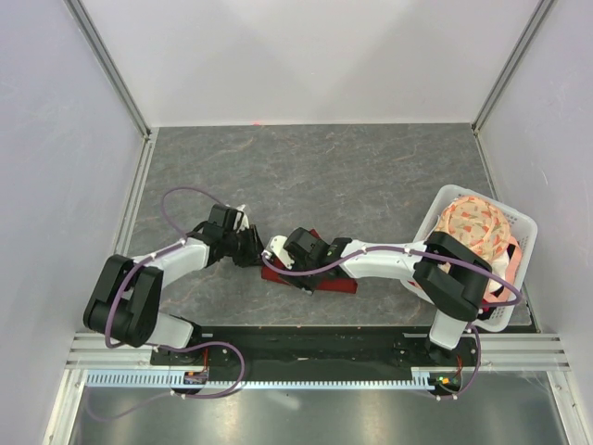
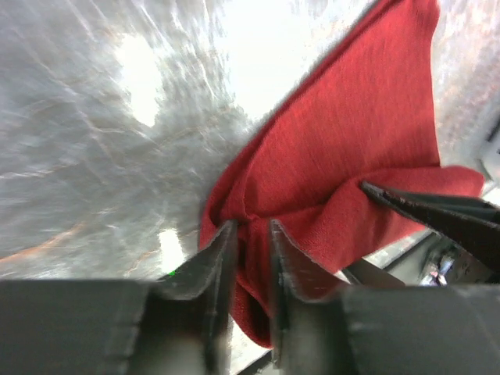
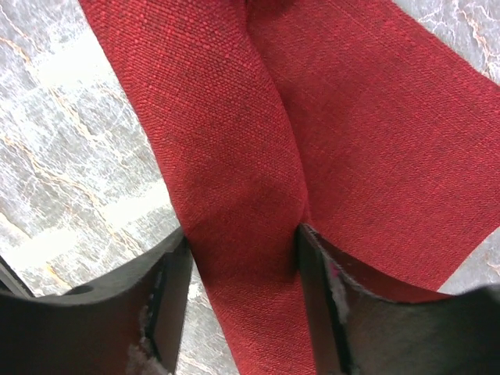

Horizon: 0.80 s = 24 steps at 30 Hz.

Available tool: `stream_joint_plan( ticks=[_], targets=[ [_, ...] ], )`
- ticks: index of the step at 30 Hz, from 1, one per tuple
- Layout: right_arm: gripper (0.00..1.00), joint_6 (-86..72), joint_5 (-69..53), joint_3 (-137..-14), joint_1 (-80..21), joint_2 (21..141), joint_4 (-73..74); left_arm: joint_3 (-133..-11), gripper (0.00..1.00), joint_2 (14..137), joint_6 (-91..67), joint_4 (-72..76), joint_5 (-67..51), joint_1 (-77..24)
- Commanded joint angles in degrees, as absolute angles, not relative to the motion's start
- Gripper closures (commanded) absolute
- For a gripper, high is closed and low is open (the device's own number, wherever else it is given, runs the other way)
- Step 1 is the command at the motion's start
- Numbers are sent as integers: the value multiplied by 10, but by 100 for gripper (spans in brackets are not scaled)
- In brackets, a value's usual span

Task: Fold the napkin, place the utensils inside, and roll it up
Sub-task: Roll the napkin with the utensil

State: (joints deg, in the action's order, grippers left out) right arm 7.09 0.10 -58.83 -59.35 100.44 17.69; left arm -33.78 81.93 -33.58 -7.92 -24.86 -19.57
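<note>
The dark red napkin lies bunched on the grey table near the front edge, between my two grippers. My left gripper is at its left end. In the left wrist view its jaws stand a little apart, with a gathered pinch of the napkin between them. My right gripper comes in from the right. In the right wrist view it is closing on a thick rolled fold of the napkin that fills the gap between its fingers. The utensils are out of view.
A white basket stands at the right edge of the table and holds a peach floral cloth. Pale walls with metal rails close in the left, right and back. The marbled grey tabletop stretches behind the arms.
</note>
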Motion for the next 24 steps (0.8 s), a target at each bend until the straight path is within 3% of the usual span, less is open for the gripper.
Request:
stream_joint_plan(
  ticks=[1, 4, 7, 11, 19, 24],
  targets=[
    [43, 55, 1, -581, -587, 1032, 202, -374, 51, 764, -312, -117, -166, -192],
    [47, 51, -47, -584, -579, 1038, 214, -377, 34, 743, -313, -142, -121, -192],
    [49, 47, -97, -585, -570, 1040, 223, -369, 31, 722, -320, -163, -77, -188],
    [50, 40, -160, -596, -548, 1051, 241, -335, 31, 663, -321, -134, -86, -187],
    [50, 44, -286, -642, -511, 1101, 292, -242, 32, 569, -323, -8, -216, -188],
    [51, 46, -304, -657, -497, 1121, 307, -233, 42, 602, -329, 14, -245, -188]
  ],
)
